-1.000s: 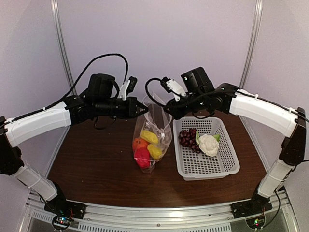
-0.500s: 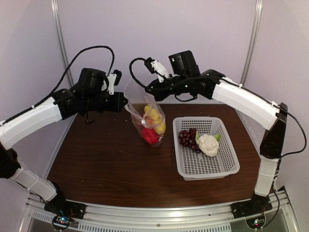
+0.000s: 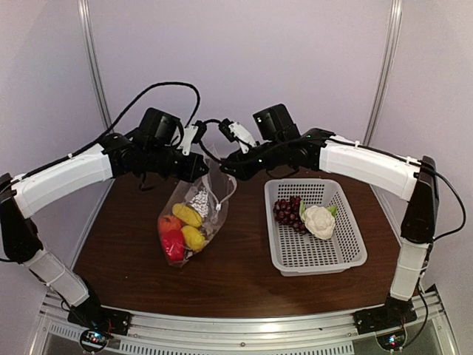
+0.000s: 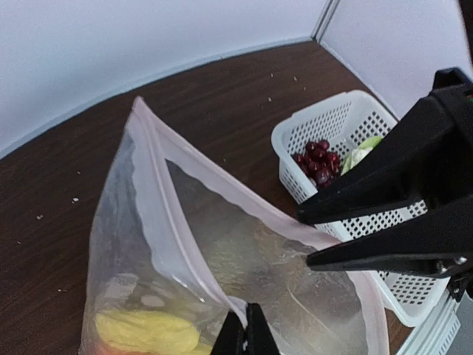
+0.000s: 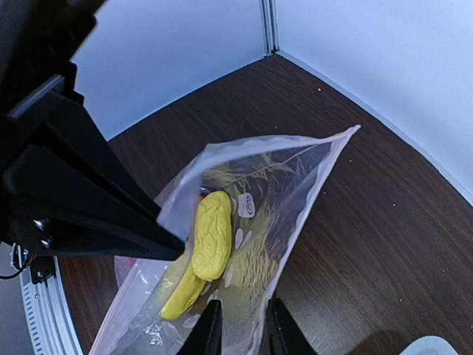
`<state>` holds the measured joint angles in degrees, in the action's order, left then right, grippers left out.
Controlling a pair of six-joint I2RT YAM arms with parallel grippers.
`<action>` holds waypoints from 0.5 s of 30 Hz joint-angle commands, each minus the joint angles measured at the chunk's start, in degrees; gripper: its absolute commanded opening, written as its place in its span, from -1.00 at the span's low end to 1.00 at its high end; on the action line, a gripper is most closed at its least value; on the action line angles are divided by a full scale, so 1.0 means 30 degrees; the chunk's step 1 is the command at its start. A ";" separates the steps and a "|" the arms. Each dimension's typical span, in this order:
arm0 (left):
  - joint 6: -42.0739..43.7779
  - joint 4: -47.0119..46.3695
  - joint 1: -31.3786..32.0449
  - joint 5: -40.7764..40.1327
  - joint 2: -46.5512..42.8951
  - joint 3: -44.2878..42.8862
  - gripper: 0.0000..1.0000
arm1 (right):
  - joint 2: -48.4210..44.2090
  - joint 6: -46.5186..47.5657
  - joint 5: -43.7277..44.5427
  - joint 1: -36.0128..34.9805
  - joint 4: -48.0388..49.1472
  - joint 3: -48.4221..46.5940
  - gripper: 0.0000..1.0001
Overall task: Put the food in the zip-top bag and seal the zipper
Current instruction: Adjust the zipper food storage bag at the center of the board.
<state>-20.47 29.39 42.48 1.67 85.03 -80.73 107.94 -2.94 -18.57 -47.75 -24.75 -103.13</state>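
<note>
Zip-top bag (image 3: 209, 194) is pinched only by my left claw (image 4: 246, 336), my right claw (image 5: 242, 329) narrowly parted beside it, so a slip would spill the food (image 5: 211, 237).

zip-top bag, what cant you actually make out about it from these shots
- Right hand: right wrist view, clear film of the zip-top bag lies between its fingers; touching or not is unclear.
- Food: top external view, too small behind crinkled film to count; left wrist view, cut off below one yellow piece.
- Zipper: left wrist view, its near end hidden under the left hand and the bottom edge.
</note>
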 commanded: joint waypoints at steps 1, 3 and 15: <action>0.0837 0.1031 0.0020 0.2263 0.1420 -0.1424 -1.00 | -0.2320 0.0721 0.0029 0.0269 -0.0106 0.1208 -0.46; 0.1464 0.1271 0.0020 0.2435 0.1708 -0.1778 -1.00 | -0.3370 0.1632 0.1181 0.0559 -0.0291 0.1955 -0.40; 0.4871 0.1755 -0.0003 0.7708 0.2296 -0.2116 -1.00 | -0.7939 0.6639 0.3868 0.4418 -0.0991 0.8796 0.03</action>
<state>-10.02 35.03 42.52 16.93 91.31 -86.67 82.61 9.28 -9.93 -36.95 -22.81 -81.30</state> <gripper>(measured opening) 0.007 0.485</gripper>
